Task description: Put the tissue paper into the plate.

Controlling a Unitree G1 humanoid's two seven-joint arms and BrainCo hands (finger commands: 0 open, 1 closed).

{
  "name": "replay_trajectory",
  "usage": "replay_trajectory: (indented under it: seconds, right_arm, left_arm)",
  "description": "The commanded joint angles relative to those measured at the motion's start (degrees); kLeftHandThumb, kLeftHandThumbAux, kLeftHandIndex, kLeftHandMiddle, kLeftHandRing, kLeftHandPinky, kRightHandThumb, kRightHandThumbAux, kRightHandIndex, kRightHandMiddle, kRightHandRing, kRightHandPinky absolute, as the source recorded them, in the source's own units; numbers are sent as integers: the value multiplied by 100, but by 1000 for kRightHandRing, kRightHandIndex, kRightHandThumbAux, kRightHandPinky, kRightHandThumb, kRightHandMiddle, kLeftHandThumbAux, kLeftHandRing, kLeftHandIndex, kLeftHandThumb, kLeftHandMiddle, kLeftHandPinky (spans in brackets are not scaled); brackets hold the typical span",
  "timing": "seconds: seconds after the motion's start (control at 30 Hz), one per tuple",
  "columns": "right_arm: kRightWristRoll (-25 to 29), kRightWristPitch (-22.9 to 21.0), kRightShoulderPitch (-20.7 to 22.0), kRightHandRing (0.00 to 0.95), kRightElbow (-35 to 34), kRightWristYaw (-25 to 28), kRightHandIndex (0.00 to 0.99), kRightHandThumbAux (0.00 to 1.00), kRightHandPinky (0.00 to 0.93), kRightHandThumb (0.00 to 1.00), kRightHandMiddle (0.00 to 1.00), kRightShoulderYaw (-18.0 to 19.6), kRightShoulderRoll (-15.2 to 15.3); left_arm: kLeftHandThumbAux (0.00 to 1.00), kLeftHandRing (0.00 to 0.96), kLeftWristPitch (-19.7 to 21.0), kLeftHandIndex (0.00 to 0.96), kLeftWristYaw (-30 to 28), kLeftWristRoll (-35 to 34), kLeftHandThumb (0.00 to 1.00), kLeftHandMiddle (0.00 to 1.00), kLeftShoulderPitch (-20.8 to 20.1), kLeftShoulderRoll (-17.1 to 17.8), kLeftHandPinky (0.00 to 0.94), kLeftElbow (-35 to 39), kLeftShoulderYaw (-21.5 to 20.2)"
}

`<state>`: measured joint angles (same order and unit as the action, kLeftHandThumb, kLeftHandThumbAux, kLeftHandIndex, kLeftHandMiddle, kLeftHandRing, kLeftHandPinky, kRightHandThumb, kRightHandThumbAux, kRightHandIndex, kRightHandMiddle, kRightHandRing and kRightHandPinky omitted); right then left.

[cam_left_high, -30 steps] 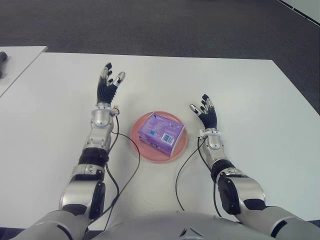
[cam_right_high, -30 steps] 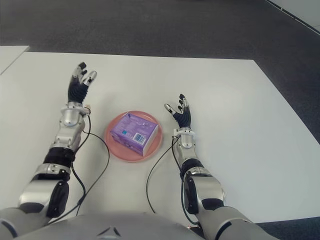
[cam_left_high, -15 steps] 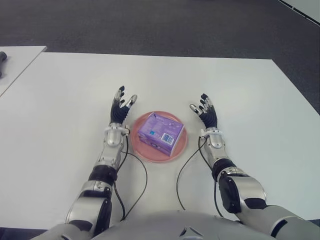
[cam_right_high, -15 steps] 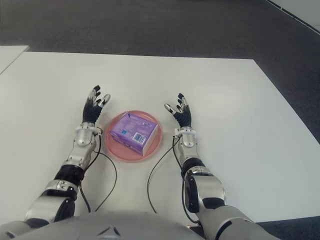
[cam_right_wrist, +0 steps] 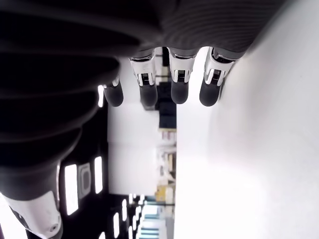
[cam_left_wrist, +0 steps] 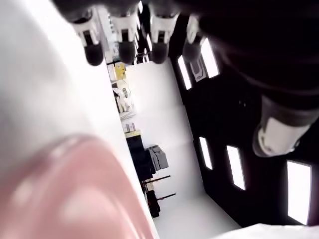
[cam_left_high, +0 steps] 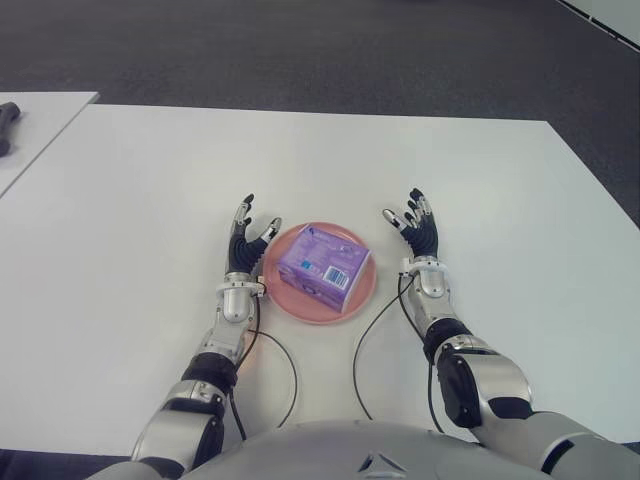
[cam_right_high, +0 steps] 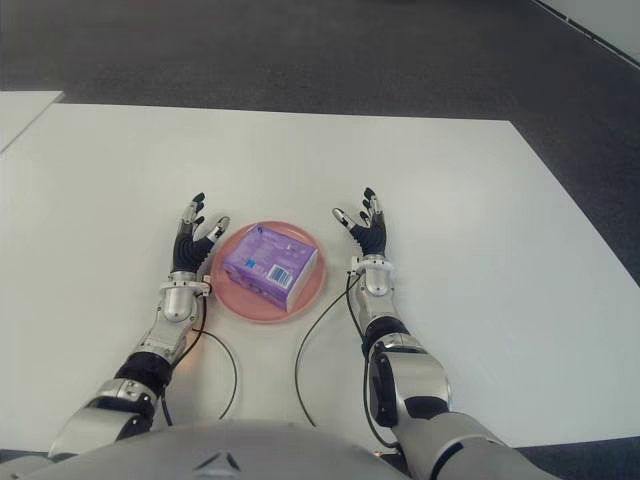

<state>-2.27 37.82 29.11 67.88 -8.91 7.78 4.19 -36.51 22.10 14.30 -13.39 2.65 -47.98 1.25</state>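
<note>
A purple pack of tissue paper (cam_left_high: 323, 262) lies flat inside the pink plate (cam_left_high: 290, 298) at the middle of the white table (cam_left_high: 120, 220). My left hand (cam_left_high: 247, 234) is just left of the plate's rim, fingers spread and pointing away from me, holding nothing. My right hand (cam_left_high: 413, 223) shows to the right of the plate, a short gap from its rim, fingers also spread and empty. In the left wrist view the plate's rim (cam_left_wrist: 75, 194) fills the near corner, with the hand's fingertips (cam_left_wrist: 124, 47) straight.
Thin black cables (cam_left_high: 270, 345) loop on the table from both wrists near the front edge. A second white table (cam_left_high: 30, 125) with a dark object (cam_left_high: 6, 125) on it stands at the far left. Dark carpet lies beyond the table's far edge.
My left hand has come down and in toward the plate and now sits right beside the plate's left rim. The right hand has barely moved. The tissue pack stays in the plate.
</note>
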Motion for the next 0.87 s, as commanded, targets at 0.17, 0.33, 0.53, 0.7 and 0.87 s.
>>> replay_trajectory:
  seconds: [0.17,0.33,0.53,0.7,0.87]
  right_arm:
    - [-55,-183,-414,0,198,-45,12,712,17,89,0,-38,-39]
    - [55,-83,-433,0,154,-8,10,712,28,108,0,55,-71]
    - [232,-112,-446,0,98,93,9,708,24,127,0,166,-123]
    - [243,-131,-450,0,51,127,9,713,27,139,1,159,-94]
    - [119,-77,-527,0,-53,-47,5,727,26,150,0,87,-52]
  left_arm:
    - [442,0,-401,0,189,134,38,0,61,-31,0,-700,130]
    - [426,0,-514,0,86,6,52,0,82,-70,0,-695,119]
    - [426,0,-448,0,-61,-163,52,0,145,-101,0,-534,79]
    - [434,0,-382,0,-72,-218,42,0,170,-106,0,-437,53]
    - [448,0,-381,0,-57,-206,20,0,169,-85,0,-407,34]
